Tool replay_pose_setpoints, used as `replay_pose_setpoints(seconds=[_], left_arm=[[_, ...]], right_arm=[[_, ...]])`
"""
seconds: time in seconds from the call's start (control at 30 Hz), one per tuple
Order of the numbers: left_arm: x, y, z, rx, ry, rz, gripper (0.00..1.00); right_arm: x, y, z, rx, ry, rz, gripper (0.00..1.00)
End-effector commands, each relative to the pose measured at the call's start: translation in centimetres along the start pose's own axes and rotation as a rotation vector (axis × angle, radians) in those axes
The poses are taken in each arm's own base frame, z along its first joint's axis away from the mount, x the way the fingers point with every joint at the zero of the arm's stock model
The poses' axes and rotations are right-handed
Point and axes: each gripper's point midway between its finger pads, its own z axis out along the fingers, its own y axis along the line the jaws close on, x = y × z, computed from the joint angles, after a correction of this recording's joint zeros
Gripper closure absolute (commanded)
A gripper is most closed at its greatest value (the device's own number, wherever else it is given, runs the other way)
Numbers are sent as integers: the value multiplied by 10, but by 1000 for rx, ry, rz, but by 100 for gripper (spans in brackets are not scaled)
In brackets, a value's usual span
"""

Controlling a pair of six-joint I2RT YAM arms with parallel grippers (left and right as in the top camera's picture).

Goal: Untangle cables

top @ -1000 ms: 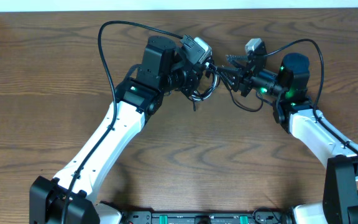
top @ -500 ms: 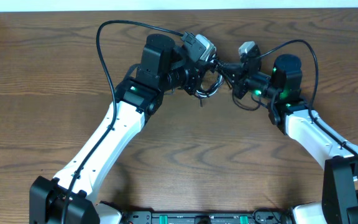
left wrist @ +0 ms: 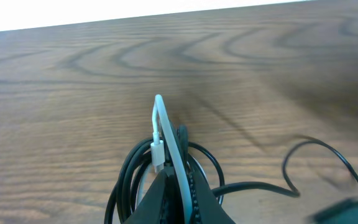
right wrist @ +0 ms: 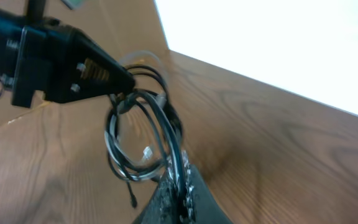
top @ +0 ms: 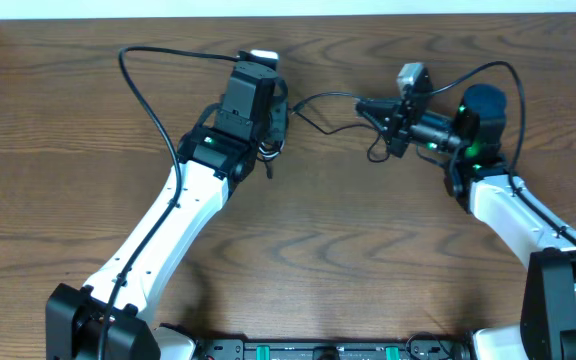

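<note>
The cables are a tangled bundle of thin black cords (left wrist: 126,180) and one white cord (left wrist: 162,124) with a small white plug. My left gripper (left wrist: 173,177) is shut on the white cord's loop, with the black coils hanging around its fingers. From above, the left gripper (top: 278,125) holds the bundle (top: 271,145) above the table. One black cord (top: 323,98) runs from it to my right gripper (top: 363,106), which is shut on that cord (right wrist: 178,158). In the right wrist view the coils (right wrist: 135,146) hang below the left gripper (right wrist: 114,78).
A loose black loop (top: 378,152) droops under the right gripper. Thicker black arm wires arc over the left arm (top: 143,75) and the right arm (top: 498,75). The wooden table (top: 348,260) ends in a white strip at the far edge.
The right gripper closed on a black cord. The left gripper pulled left with the bundle while the right stayed in place, so one black cord now spans the gap between them.
</note>
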Motion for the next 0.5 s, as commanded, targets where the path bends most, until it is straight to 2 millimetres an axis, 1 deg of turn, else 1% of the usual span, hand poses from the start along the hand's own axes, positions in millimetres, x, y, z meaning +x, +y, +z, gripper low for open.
replay_pose_setpoints(seconds=[0.0,0.03,0.07,0.1,0.13,0.17,0.3,0.47], left_arm=[[-9,15,-7,-72,-33,-74,93],[-8,14,-7,-69,-31,-73,93],[-7,11,-6,-53,-26,-73,92],[-7,9,-6,-37,-23,-73,92],[-7,3,-6,-7,-19,-73,93],[-7,-2,-6,23,-16,-73,93],[-10,-17,-7,110,-21,-77,93],[-20,-28,-9,171,-55,-88,92]], right_arm=[[1,-40,-23,161,-4,150,99],[5,-53,-31,216,-2,201,90],[8,-62,-38,252,0,245,58],[9,-65,-41,261,0,254,35],[10,-68,-44,269,1,262,20],[11,-68,-44,269,3,264,14],[12,-61,-39,246,10,260,1],[12,-54,-34,216,19,233,1]])
